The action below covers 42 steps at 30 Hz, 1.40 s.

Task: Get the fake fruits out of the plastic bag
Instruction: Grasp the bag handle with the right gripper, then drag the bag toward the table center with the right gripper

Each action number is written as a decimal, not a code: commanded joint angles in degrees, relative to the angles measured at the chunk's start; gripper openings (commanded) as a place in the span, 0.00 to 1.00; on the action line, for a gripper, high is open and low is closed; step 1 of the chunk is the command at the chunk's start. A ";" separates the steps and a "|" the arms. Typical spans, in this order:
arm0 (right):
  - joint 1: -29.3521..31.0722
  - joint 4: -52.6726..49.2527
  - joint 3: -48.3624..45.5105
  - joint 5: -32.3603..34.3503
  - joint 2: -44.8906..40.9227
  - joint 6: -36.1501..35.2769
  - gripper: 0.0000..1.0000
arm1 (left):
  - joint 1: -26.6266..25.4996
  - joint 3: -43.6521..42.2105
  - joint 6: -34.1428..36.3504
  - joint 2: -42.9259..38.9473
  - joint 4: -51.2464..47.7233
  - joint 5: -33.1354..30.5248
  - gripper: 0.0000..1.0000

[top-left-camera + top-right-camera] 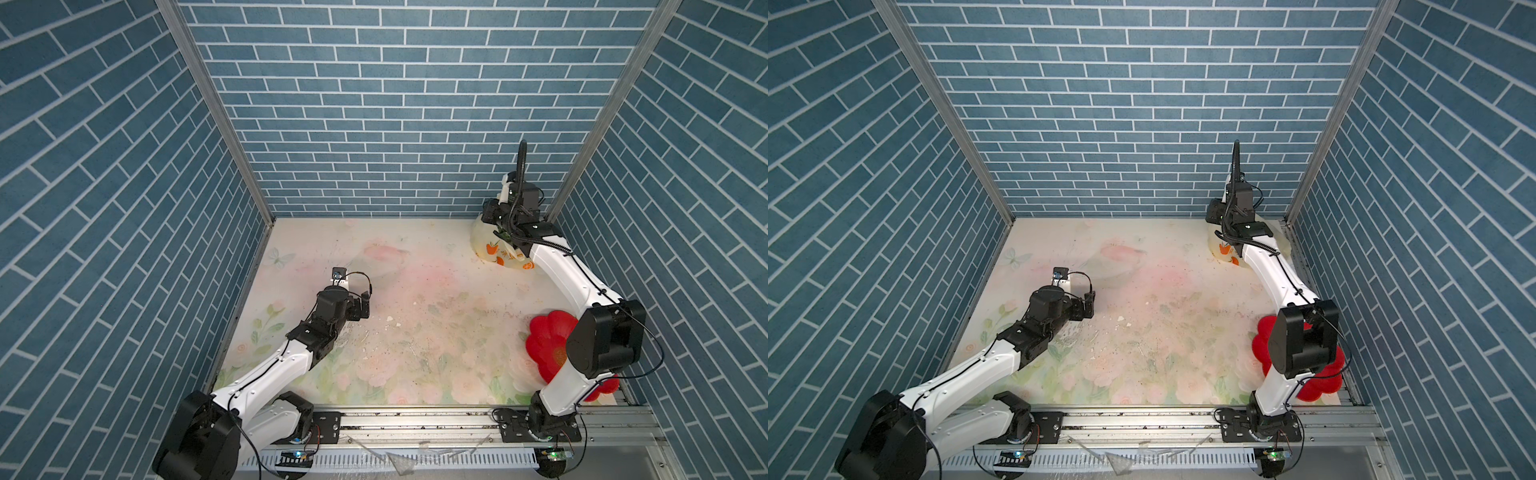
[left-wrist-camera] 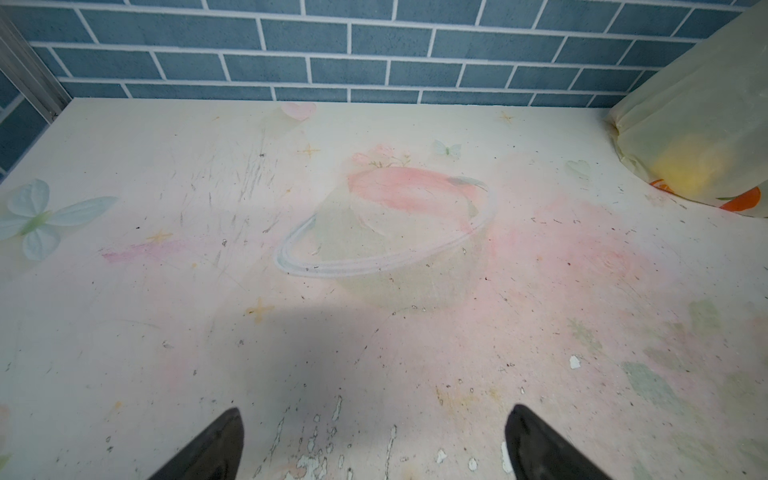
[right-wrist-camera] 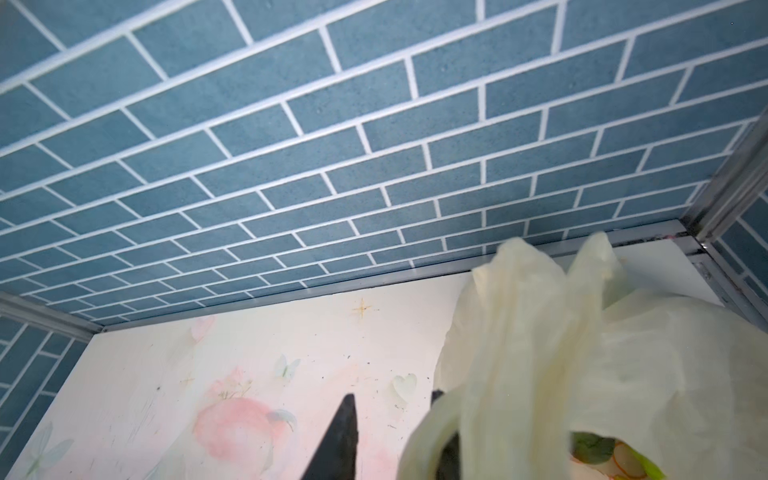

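Standing bag handles (image 3: 524,291): right wrist only.

Light was bright, soft and even, falling from above. A broad grey shadow lay on the table (image 2: 166,166) just ahead of the left gripper (image 2: 376,411). Beside the right gripper (image 3: 392,395) the bag (image 3: 623,353) was smeared and out of focus. On the wall (image 3: 374,124) courses bowed toward the wrist views' edges; both top views were sharp.

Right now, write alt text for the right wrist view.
A cream plastic bag, handles upright, has one loop draped over a finger of the right hand. Something green shows in its mouth; blue brick wall behind.
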 commanded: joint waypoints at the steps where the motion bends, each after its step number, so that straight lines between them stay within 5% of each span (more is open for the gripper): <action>1: 2.12 -1.66 3.97 -3.34 1.09 -0.38 0.25 | -0.35 -0.59 0.13 -1.84 -0.41 -2.51 0.99; 16: 15.96 -6.69 3.60 -6.26 -3.82 -1.66 0.19 | -0.29 -2.24 -2.65 -8.72 -4.14 -11.04 0.99; 23: 25.22 -10.07 -1.49 -2.08 -10.83 -2.29 0.18 | -0.29 -3.31 -3.93 -12.09 -5.58 -15.34 0.99; 31: 30.69 -13.08 -10.38 2.08 -20.13 -1.64 0.21 | -0.29 -2.46 -3.94 -12.77 -6.19 -11.41 0.99; 35: 30.75 -13.71 -15.10 2.60 -24.93 -1.01 0.39 | -0.33 0.31 -6.28 -12.37 -9.15 -6.35 0.99; 42: 30.75 -18.24 -17.91 0.78 -31.96 -1.62 0.76 | -0.89 14.74 -11.82 -11.80 -30.72 0.02 0.99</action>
